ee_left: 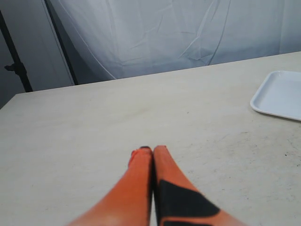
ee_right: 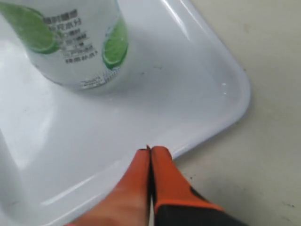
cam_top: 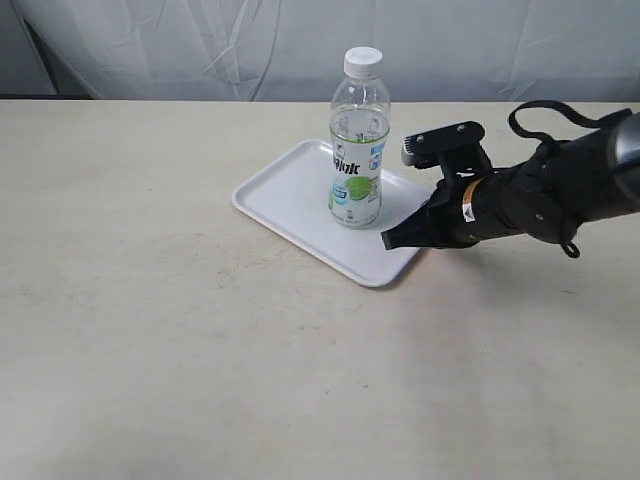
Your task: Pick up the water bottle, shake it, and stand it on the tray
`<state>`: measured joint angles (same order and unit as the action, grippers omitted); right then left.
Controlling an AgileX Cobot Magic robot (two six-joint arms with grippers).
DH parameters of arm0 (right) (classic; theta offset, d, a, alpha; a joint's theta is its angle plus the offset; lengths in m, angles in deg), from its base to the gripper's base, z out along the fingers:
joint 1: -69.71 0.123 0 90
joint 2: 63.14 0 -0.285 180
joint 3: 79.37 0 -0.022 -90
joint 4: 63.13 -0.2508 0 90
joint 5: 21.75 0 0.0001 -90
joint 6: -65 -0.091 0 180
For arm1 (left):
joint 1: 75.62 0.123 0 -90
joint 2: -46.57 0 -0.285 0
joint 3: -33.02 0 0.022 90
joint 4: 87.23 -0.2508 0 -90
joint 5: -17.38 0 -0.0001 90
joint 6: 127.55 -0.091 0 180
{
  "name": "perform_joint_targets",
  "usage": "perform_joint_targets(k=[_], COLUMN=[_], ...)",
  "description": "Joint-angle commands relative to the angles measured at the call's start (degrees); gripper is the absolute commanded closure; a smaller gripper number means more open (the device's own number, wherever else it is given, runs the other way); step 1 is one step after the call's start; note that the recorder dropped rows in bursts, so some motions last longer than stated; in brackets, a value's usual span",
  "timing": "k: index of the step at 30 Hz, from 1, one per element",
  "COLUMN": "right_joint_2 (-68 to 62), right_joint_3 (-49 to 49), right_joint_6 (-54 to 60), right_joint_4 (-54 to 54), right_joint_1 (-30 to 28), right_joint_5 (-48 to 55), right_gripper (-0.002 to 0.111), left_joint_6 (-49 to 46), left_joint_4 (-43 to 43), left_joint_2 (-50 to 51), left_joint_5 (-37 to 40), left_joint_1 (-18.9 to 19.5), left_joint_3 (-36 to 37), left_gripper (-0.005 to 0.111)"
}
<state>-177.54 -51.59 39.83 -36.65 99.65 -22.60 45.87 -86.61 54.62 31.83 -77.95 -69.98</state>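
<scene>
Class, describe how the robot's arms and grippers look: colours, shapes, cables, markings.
Both the left gripper and right gripper have slim, tapering orange jaws with black patches nearer the base. The right arm is black, with a looping black cable and a small orange marking.

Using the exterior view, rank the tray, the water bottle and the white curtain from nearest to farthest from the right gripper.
1. Tray: its near rim sits at the right gripper tip.
2. Water bottle: upright on the tray, just past the tip.
3. Curtain: far at the back.
</scene>
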Motion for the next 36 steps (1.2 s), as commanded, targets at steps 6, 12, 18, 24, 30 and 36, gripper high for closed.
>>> perform_joint_targets(k=[6, 12, 18, 24, 30, 36], right_joint_2=[14.36, 24.52, 37.39, 43.65, 45.16, 57.11], right_joint_3=[10.35, 16.83, 24.12, 24.12, 24.12, 29.84], right_joint_6=[-0.55, -0.55, -0.55, -0.55, -0.29, -0.29], right_joint_4=[-5.71, -9.45, -16.02, -30.26, -25.55, -26.49], right_joint_1=[0.05, 0.05, 1.82, 2.81, 2.81, 2.81], right_joint_5=[0.85, 2.91, 8.08, 24.92, 21.91, 12.54], right_gripper=[0.108, 0.108, 0.108, 0.108, 0.108, 0.108], left_joint_6=[0.02, 0.02, 0.02, 0.02, 0.14, 0.02], left_joint_4=[0.58, 0.58, 0.58, 0.58, 0.58, 0.58], left_joint_2=[-0.26, -0.26, -0.26, -0.26, -0.26, -0.26], left_joint_5=[-0.77, -0.77, -0.77, -0.77, -0.77, -0.77], left_joint_1=[-0.02, -0.02, -0.02, -0.02, -0.02, -0.02], left_joint_3=[0.21, 0.21, 0.21, 0.21, 0.21, 0.21], left_gripper=[0.106, 0.106, 0.106, 0.106, 0.106, 0.106])
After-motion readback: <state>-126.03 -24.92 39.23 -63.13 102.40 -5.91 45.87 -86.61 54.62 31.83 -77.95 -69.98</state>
